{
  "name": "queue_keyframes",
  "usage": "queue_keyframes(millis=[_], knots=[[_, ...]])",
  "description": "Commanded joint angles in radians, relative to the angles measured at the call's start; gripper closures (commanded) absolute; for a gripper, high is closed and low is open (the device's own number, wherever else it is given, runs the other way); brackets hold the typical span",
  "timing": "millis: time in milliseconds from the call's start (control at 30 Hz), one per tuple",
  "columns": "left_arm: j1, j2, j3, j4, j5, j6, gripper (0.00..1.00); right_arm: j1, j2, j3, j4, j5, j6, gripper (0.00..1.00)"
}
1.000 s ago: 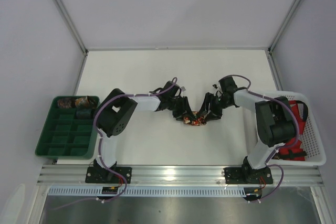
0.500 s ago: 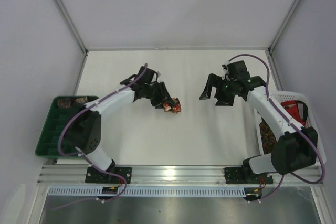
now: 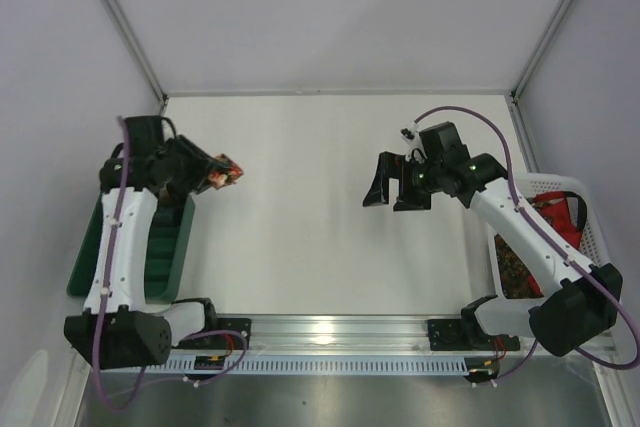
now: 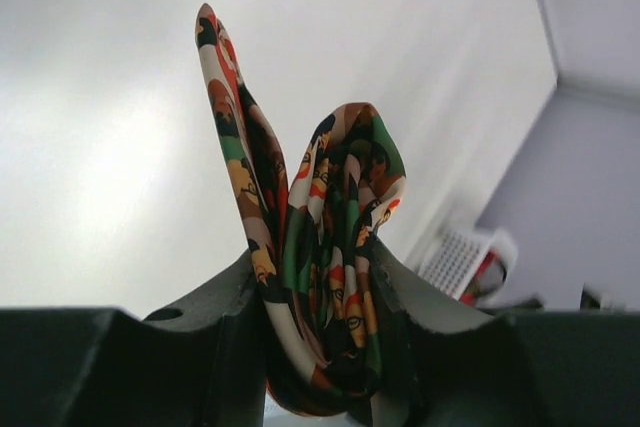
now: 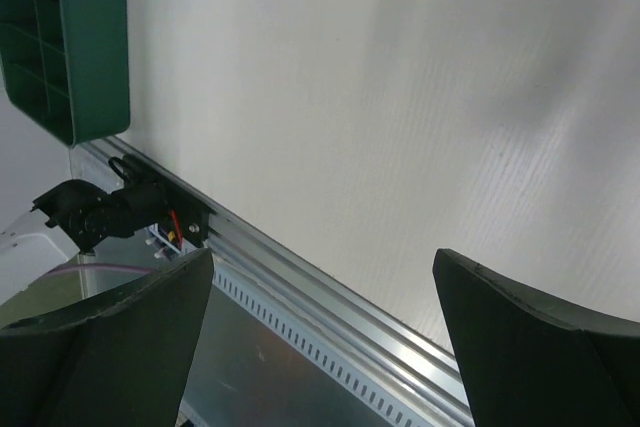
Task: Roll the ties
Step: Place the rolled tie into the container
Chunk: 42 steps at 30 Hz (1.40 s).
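Tie (image 3: 222, 173) first, over on the left: it is bunched into a small loose bundle and pinched in the left gripper (image 3: 214, 175), up off the table (image 3: 300, 237). From above it shows just past the right-hand edge of the green compartment tray (image 3: 76, 282), with the left arm reaching up across that tray. In the left wrist view the tie (image 4: 325, 267) stands up between the 2 dark fingers (image 4: 215, 342), which press on it from both sides. 1 fold sticks up tall and narrow and a second, rounder loop sits beside it. The cloth is dark with red, green and gold flecks.

Moving right, the middle of the table is bare white.

Further right, the right gripper (image 3: 393, 183) hangs above the table with its fingers spread wide and nothing between them. Its own camera shows only table and the metal rail (image 5: 330, 317) in the gap.

At the far right sits a white perforated basket (image 3: 603, 292), holding more dark flecked fabric (image 3: 515, 265) and something red (image 3: 560, 215).
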Motion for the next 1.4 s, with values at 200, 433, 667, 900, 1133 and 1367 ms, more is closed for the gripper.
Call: queue_keyframes(millis=[200,433,667,900,1133,1367], knots=[[0.433,0.008,0.243,-0.348,-0.153,0.184,1.00,0.115,0.033,0.079,0.025,-0.093,-0.026,0.00],[0.677,0.264,0.403,-0.356,-0.082,0.292,1.00,0.172,0.021,0.067,0.039,-0.095,-0.045,0.00],[0.688,0.460,0.592,-0.362,0.011,0.321,1.00,0.177,0.031,0.073,0.005,-0.053,-0.050,0.00],[0.695,0.546,0.615,-0.280,0.058,0.317,0.99,0.171,0.085,0.085,-0.016,-0.050,-0.050,0.00],[0.714,0.494,0.413,-0.131,-0.018,0.334,1.00,0.122,0.097,0.069,-0.012,-0.070,-0.076,0.00],[0.717,0.508,0.305,0.018,0.030,0.295,1.00,0.074,0.137,0.043,-0.007,-0.084,-0.088,0.00]])
